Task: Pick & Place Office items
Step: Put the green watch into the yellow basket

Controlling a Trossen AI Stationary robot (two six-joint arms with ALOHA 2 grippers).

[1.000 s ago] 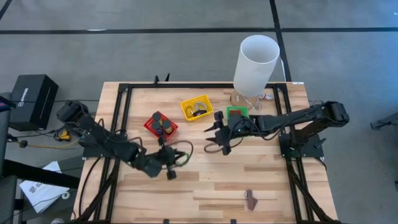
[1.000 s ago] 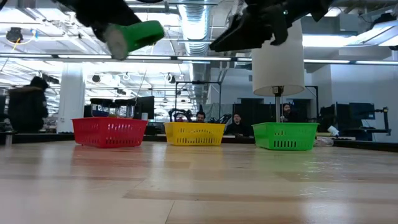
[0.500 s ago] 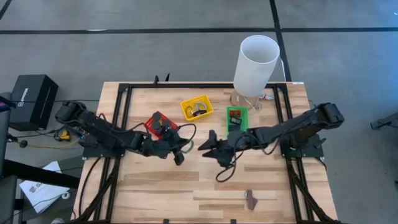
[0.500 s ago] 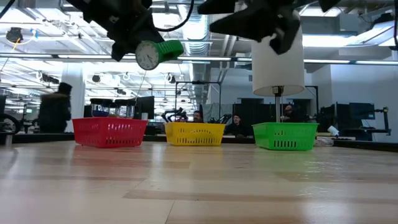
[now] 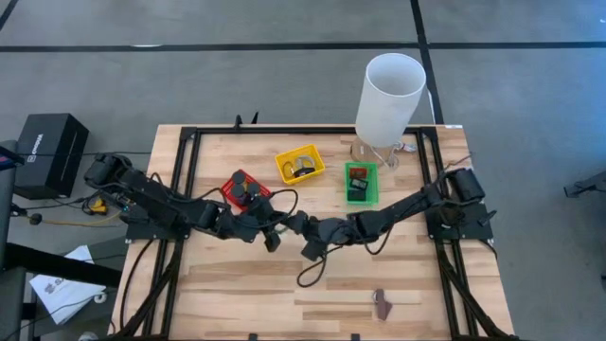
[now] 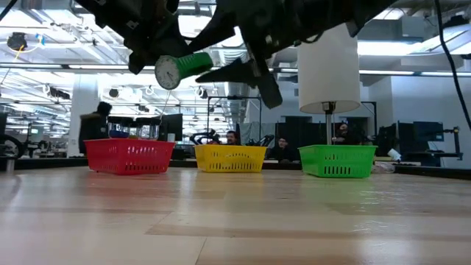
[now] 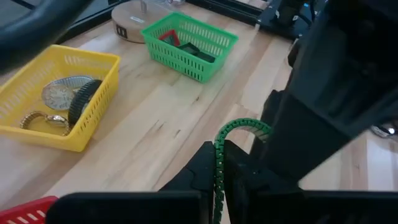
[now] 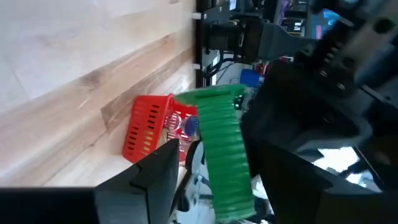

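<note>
My left gripper (image 5: 274,231) is shut on a green ribbed ring (image 6: 196,62) with a round silvery dial face (image 6: 168,71), held high above the middle of the table. My right gripper (image 5: 297,233) is open and has reached across to it. In the right wrist view its fingers stand on either side of the green ring (image 8: 224,149). A brown clip (image 5: 382,303) lies flat near the table's near edge. Other office items lie in the red bin (image 5: 244,189), the yellow bin (image 5: 299,164) and the green bin (image 5: 360,182). My left gripper pinches the green ring by its ribbed rim (image 7: 218,163) between its two fingers; the ring stands edge-on in the jaws. The ring is lifted clear of the table, its dial face toward the table's near edge. My right gripper: whether its fingers (image 8: 155,177) touch the ring, I cannot tell.
A tall white cylinder (image 5: 389,93) stands at the far right of the table, behind the green bin. The two arms meet over the table's middle. Bare wood lies along the near half of the table. People show in the room beyond the table.
My right gripper has swung from beside the green bin toward the table's left and near side, up to the left gripper. My left gripper moved a little toward the far edge and turned the ring, so its dial face now looks toward the near edge.
</note>
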